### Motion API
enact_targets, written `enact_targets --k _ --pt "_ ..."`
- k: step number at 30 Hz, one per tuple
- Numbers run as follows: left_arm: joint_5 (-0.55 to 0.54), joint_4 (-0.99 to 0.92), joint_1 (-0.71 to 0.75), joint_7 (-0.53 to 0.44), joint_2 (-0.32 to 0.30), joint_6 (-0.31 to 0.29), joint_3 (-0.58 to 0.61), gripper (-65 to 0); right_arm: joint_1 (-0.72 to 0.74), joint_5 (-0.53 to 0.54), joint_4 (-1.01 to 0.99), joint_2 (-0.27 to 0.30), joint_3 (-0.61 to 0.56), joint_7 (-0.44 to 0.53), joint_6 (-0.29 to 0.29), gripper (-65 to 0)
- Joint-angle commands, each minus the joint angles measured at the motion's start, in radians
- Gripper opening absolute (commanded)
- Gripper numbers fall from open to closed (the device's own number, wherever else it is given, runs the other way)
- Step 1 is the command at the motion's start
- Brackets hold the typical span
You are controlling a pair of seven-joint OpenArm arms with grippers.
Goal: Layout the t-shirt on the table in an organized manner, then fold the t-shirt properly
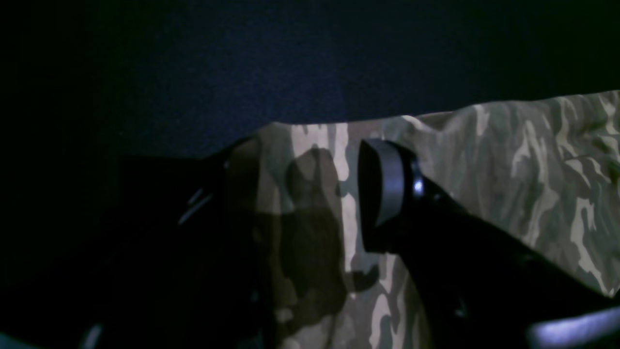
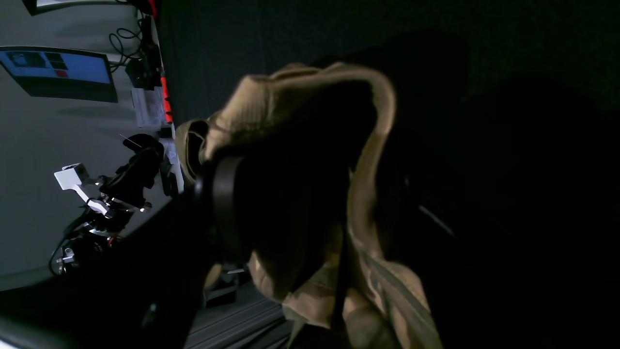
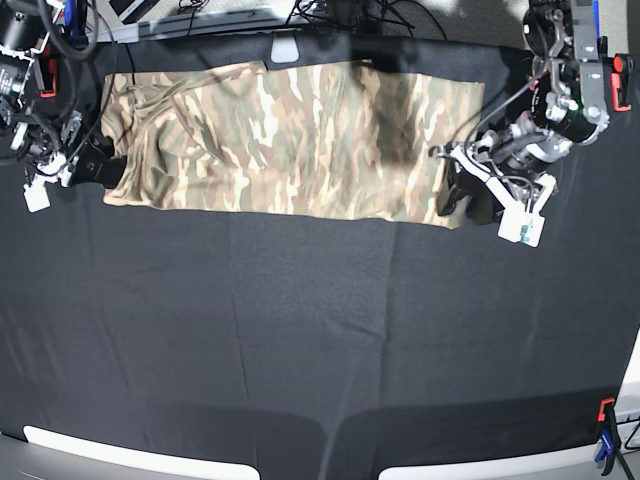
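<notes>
Nearest the base camera ran the front stretch of the table (image 3: pixel 320 340), its matte black cloth bare, with an orange-and-blue clamp (image 3: pixel 606 436) at the near right corner. Across the far part of that cloth lay the t-shirt (image 3: pixel 290 140), a camouflage print in tan, olive, brown and cream, spread out as one long band from side to side with wrinkles bunched toward the base view's left end.

At the base view's right end, the left gripper (image 3: pixel 462 195) sat at the shirt's lower corner. Its wrist view showed the jaws partly open over flat fabric, one grey-padded fingertip (image 1: pixel 385 182) plain to see and its shadow falling on the print between the two fingers; nothing was pinched.

At the opposite end, the right gripper (image 3: pixel 97 165) stood at the shirt's edge. Its wrist view showed the jaws wide apart with a thick fold of tan fabric (image 2: pixel 310 97) draped over and between the fingers; whether the pads pressed on the cloth could not be told in the dark.

Cables (image 3: pixel 380 15) and equipment lay along the table's far edge.
</notes>
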Motion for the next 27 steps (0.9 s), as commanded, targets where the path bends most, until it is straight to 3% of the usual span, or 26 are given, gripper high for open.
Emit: enact_targets --k 1,6,11,17,20,23,24,27 --pt "-0.013 0.021 -0.009 -0.024 -0.006 -0.007 -0.002 -34.5 0.013 0.025 0.011 0.026 0.005 0.004 0.006 -29.9" --pt "-0.014 0.022 -0.009 -0.024 -0.006 -0.007 -0.002 -34.5 0.013 0.025 0.011 0.024 0.005 0.004 0.006 -29.9" --pt "-0.013 0.021 -0.009 -0.024 -0.006 -0.008 -0.002 -34.5 0.013 -0.047 0.011 0.024 -0.004 0.004 0.006 -29.9" --pt "-0.013 0.021 -0.009 -0.024 -0.006 -0.007 -0.002 -34.5 0.013 -0.065 0.011 0.024 -0.116 0.004 0.006 -29.9" --pt "-0.013 0.022 -0.009 -0.020 -0.006 -0.007 -0.002 -34.5 0.013 -0.188 0.011 0.024 -0.192 0.113 0.006 -29.9" --pt "-0.013 0.022 -0.008 -0.019 -0.006 -0.007 -0.002 -34.5 0.013 -0.225 0.011 0.024 -0.252 0.134 0.006 -29.9" --pt "-0.013 0.021 -0.009 -0.019 -0.006 -0.007 -0.002 -34.5 0.013 -0.225 0.011 0.024 -0.262 0.135 0.006 -30.5" --pt "-0.013 0.021 -0.008 -0.019 -0.006 -0.007 -0.002 -34.5 0.013 -0.225 0.011 0.025 -0.255 0.146 0.006 -41.6"
